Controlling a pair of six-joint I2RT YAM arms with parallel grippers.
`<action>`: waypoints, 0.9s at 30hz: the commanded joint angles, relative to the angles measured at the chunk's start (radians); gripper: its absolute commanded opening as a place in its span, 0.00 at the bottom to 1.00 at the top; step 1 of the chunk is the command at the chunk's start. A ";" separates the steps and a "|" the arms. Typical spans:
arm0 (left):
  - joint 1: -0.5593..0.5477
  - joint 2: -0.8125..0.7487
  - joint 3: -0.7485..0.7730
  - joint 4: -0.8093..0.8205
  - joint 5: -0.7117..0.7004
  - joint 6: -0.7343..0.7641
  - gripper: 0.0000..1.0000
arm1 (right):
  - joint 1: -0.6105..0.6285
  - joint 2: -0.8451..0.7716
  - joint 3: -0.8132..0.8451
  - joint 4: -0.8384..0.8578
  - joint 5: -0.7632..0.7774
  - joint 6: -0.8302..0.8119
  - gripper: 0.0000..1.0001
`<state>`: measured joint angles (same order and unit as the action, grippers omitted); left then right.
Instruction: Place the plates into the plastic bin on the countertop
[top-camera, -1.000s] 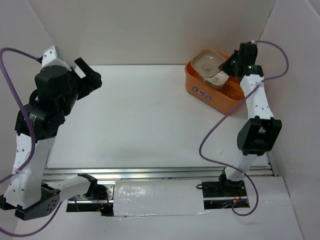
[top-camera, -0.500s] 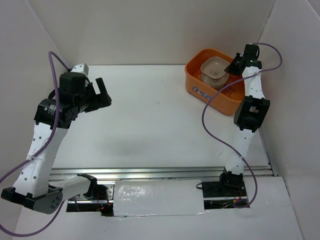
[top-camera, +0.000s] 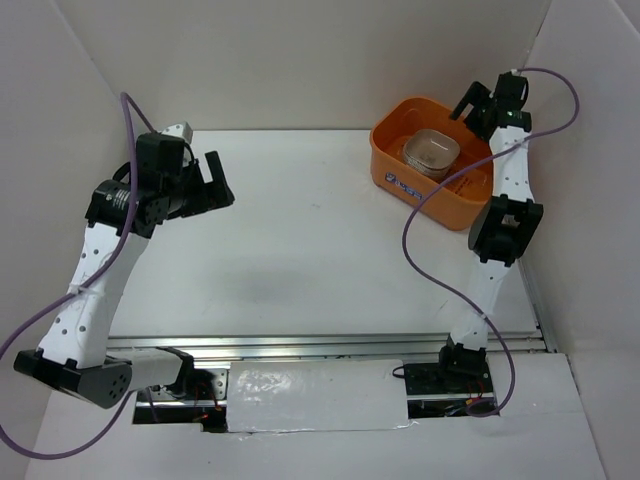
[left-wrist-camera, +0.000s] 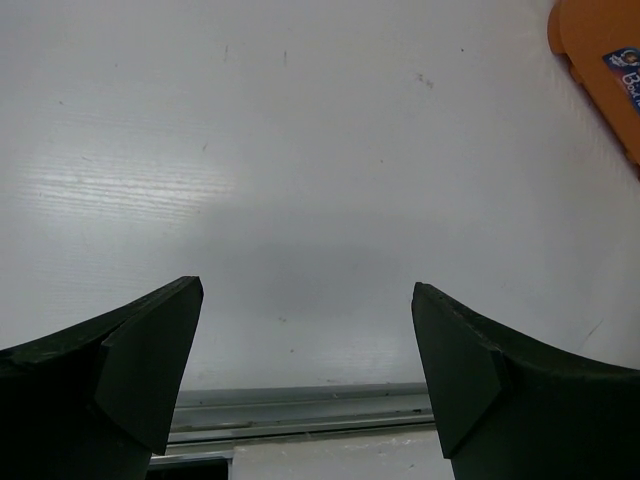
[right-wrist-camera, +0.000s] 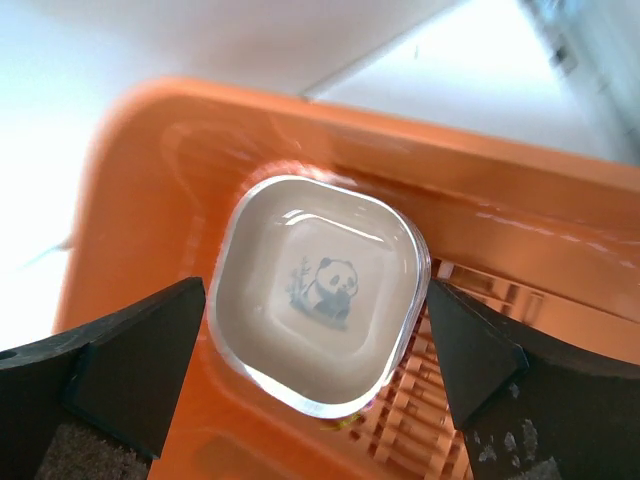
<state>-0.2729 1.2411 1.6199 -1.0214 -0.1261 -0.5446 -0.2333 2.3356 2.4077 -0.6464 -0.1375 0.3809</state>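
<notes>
Newly released: 1 cream plate (right-wrist-camera: 318, 290), panda mark at its centre, lying flat and face-up on top of the stack (top-camera: 431, 152) inside the plastic bin (top-camera: 395, 180). A second earlier it was held tilted over the bin by the right gripper (top-camera: 476, 104). Half a second ago it had been lowered level onto the stack.

Right gripper: jaws now spread wide, nothing held. It has been moved over the bin's far right corner, and the plate is seen between the fingers (right-wrist-camera: 110, 370) but untouched.

Left gripper (top-camera: 213, 183): jaws wide, nothing held. It has been swung further in over the left of the countertop (top-camera: 300, 240), well apart from the bin.

Plates: all that can be seen are stacked in the bin, and the number in the stack cannot be told. None is seen loose on the countertop.

Judgement: this deposit is taken as done. With no plate left outside the bin, the task is judged finished or nearly so, and only withdrawal of the arms appears outstanding.
</notes>
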 joint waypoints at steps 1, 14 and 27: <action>0.020 0.030 0.083 0.011 -0.032 0.029 0.99 | 0.005 -0.264 0.030 0.024 0.091 0.015 1.00; 0.149 0.106 0.253 -0.043 -0.397 0.031 0.99 | 0.166 -1.146 -0.775 -0.257 0.168 0.001 1.00; 0.155 -0.262 -0.052 -0.026 -0.450 -0.055 0.99 | 0.402 -1.614 -0.774 -0.628 0.272 0.029 1.00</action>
<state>-0.1143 1.0836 1.6142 -1.0496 -0.4988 -0.5617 0.1394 0.7834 1.6234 -1.1534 0.0593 0.3965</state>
